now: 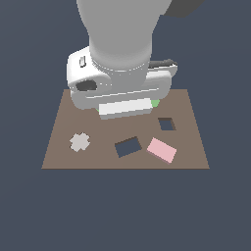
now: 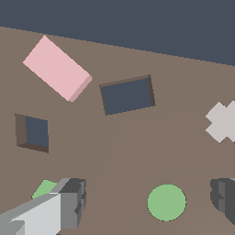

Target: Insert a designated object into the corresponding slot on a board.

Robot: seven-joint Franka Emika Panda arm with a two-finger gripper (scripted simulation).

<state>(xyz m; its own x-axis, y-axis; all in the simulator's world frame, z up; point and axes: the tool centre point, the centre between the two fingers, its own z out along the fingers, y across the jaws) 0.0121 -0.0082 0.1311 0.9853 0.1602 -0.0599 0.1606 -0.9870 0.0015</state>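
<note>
On the brown board [image 1: 59, 147], near its front edge in the exterior view, the pink block [image 1: 162, 149] lies flat and tilted, just beside the larger dark slot [image 1: 128, 146] on the exterior view's right, apart from it and not yet in it. The smaller square hole [image 1: 166, 124] sits behind the block, and the grey cross piece [image 1: 79, 142] rests well off toward the exterior view's left. The hand [image 2: 149, 199] hovers over the back part of the board with its fingers [image 2: 71, 202] spread apart and nothing between them; in the wrist view a green disc [image 2: 166, 202] lies below the gap and a second green piece [image 2: 44, 188] peeps out beside one finger. The step in hand looks to be the approach to the block. To do it well, the hand should travel forward over the block and turn so the fingers close across the block's short sides, matching its tilt, then come straight down without nudging it. The block is thin, so a low, centred grip matters. Block and slot are tilted differently, so a turn will be needed before lowering it in.
</note>
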